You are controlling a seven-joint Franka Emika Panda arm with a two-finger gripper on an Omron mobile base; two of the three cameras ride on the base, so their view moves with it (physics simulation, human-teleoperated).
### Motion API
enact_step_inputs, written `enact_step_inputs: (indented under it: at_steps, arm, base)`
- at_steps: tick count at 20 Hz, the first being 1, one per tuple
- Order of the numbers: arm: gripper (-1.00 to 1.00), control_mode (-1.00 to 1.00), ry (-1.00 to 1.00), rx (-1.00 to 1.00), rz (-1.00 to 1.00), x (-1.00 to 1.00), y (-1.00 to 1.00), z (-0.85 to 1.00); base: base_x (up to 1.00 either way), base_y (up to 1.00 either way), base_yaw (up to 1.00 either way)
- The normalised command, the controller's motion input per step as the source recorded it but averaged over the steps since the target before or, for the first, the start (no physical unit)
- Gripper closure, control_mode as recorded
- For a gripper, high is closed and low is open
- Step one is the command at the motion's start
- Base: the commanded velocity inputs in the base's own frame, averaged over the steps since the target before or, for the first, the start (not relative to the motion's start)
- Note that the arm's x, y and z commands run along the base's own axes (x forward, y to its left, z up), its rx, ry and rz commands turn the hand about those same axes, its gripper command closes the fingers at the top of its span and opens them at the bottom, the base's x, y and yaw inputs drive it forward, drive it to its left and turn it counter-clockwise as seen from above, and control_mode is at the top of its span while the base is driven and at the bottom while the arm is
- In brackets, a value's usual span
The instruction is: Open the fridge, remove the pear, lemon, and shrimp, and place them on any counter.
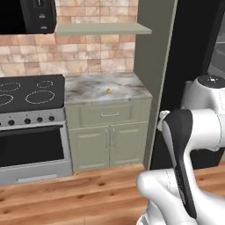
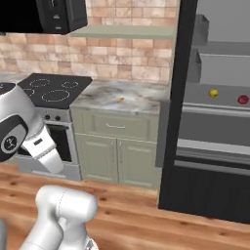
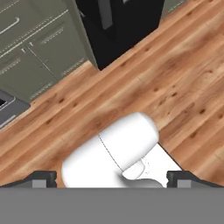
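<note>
- The fridge [image 2: 215, 122] stands open; the lemon [image 2: 213, 93] and the pear [image 2: 242, 99] sit apart on one grey shelf inside.
- The shrimp [image 1: 107, 91] lies on the marble worktop [image 1: 88, 88], beside the stovetop [image 1: 30, 92].
- The gripper [image 3: 111, 179] is spread wide and empty, pointing down at the wooden floor [image 3: 175, 87].
</note>
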Motion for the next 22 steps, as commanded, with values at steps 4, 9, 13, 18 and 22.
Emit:
enact_step_inputs:
  at_steps: [4, 9, 13, 18, 22]
  arm:
    - [-1.0, 1.0, 0.0, 0.0, 0.0, 0.0, 0.0, 0.0]
    - [-1.0, 1.0, 0.0, 0.0, 0.0, 0.0, 0.0, 0.0]
    - [-1.0, 1.0, 0.0, 0.0, 0.0, 0.0, 0.0, 0.0]
    - [-1.0, 1.0, 0.0, 0.0, 0.0, 0.0, 0.0, 0.0]
    - [-1.0, 1.0, 0.0, 0.0, 0.0, 0.0, 0.0, 0.0]
  base:
    - [0.0, -1.0, -0.03]
    - [0.0, -1.0, 0.0]
    - [0.03, -1.0, 0.0]
    - [0.22, -0.98, 0.0]
    - [0.43, -0.24, 0.0]
